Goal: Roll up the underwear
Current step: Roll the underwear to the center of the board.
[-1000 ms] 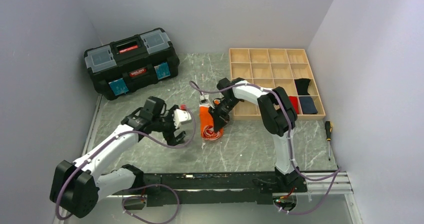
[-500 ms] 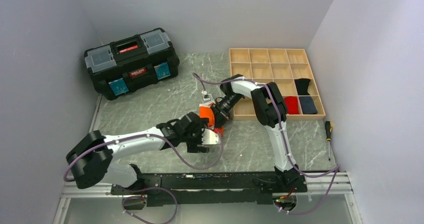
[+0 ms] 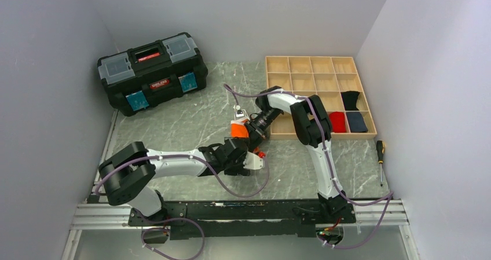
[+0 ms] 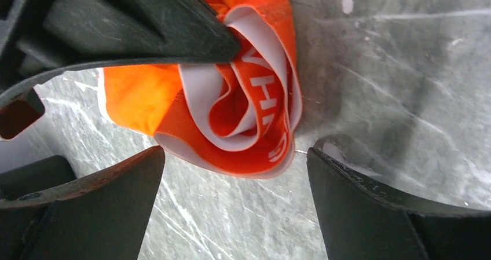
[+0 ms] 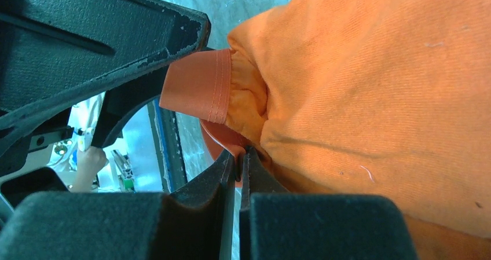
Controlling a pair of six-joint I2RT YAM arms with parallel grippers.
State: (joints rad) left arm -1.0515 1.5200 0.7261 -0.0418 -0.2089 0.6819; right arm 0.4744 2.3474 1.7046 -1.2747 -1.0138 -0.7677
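Note:
The underwear is a bright orange bundle, its white waistband curled into a spiral at the end facing my left wrist camera. It lies on the marble table, and from above only a bit of the underwear shows between the two grippers. My left gripper is open, its fingers standing wide on either side of the roll's near end without touching it. My right gripper is shut on a fold of the underwear, reaching in from the far side. From above, the left gripper sits just in front of the right gripper.
A black toolbox stands at the back left. A wooden tray at the back right holds a red bundle, a navy bundle and a black cloth. A screwdriver lies by the right wall.
My left arm has come down and a little nearer to the underwear, its open jaws now at the roll's near end. The right gripper held the bundle in place, still shut.

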